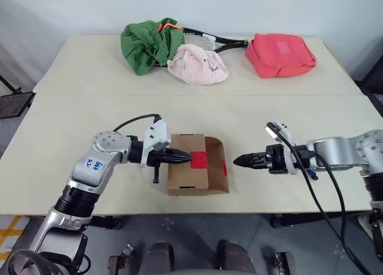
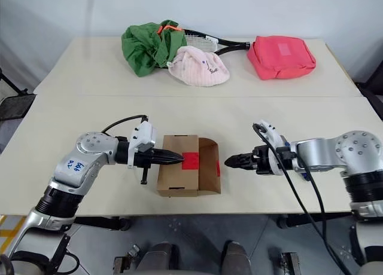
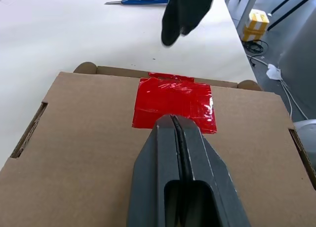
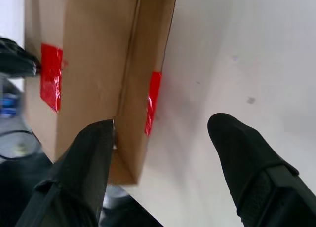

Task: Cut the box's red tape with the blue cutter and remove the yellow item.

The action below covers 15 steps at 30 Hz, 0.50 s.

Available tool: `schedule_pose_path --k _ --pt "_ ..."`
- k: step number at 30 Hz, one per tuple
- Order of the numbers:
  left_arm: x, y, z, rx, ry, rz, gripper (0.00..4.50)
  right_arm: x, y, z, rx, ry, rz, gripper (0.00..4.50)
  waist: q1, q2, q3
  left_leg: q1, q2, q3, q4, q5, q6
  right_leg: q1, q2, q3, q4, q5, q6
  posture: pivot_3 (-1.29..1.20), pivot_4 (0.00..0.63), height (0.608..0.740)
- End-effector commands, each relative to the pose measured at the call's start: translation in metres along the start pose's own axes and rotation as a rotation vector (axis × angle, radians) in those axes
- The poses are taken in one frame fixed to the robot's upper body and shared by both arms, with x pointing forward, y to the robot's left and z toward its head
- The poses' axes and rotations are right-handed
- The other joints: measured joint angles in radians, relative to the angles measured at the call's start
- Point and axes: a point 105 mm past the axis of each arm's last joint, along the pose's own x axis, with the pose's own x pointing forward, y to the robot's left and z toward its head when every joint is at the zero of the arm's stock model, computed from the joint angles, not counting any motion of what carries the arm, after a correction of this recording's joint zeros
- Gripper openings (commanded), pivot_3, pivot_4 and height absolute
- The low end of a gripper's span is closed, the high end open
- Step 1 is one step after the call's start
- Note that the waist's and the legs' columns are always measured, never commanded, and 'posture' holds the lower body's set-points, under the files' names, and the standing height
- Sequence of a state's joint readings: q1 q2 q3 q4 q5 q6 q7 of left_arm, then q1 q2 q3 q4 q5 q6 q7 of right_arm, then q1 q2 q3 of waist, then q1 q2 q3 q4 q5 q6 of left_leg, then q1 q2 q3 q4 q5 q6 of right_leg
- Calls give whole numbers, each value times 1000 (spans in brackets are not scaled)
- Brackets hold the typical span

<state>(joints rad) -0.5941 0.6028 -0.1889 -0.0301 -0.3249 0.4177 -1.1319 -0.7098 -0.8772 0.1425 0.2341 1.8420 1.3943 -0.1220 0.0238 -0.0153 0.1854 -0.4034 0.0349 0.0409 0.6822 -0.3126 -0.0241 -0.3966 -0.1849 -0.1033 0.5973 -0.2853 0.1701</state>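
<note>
Nearest you, the box (image 1: 194,172) sits at the front edge of the table (image 1: 90,125), plain brown cardboard with one flap open and glossy, wrinkled red tape (image 3: 175,102) on top. Your left gripper (image 1: 182,157) is pressed shut, empty, its tips on the lid at the tape. Your right gripper (image 1: 239,161) hovers just beside the open flap, fingers spread, holding nothing. The blue cutter (image 3: 139,0) lies on the table beyond it. Farther back lie a green cloth (image 1: 146,45), a racket (image 1: 215,43), a pink cap (image 1: 197,64) and a red pouch (image 1: 280,55).
</note>
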Motion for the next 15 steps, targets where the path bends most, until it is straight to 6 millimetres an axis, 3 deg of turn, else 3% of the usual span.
schedule_pose_path --k 1,5,8,12,15 --pt "-1 1 -7 -11 44 -5 0 7 2 5 13 -13 34 3284 0 0 0 0 0 0 0 0 0 0 0 0 0 0 0 0 150 740" --pt "-2 1 -7 -10 49 -7 0 19 2 -1 19 22 58 3284 0 0 0 0 0 0 0 0 0 0 0 0 0 0 0 0 150 740" --pt "-3 1 -6 -9 53 -5 0 25 2 -5 17 41 71 2725 -1 0 0 0 0 0 0 0 0 0 0 0 0 0 0 0 150 740" --pt "-4 1 -6 -11 55 -4 0 31 8 -8 11 51 115 1404 -2 0 0 0 0 0 0 0 0 0 0 0 0 0 0 0 150 740" --pt "-4 1 -6 -11 56 -3 0 39 11 -7 7 51 122 1404 -2 0 0 0 0 0 0 0 0 0 0 0 0 0 0 0 150 740"
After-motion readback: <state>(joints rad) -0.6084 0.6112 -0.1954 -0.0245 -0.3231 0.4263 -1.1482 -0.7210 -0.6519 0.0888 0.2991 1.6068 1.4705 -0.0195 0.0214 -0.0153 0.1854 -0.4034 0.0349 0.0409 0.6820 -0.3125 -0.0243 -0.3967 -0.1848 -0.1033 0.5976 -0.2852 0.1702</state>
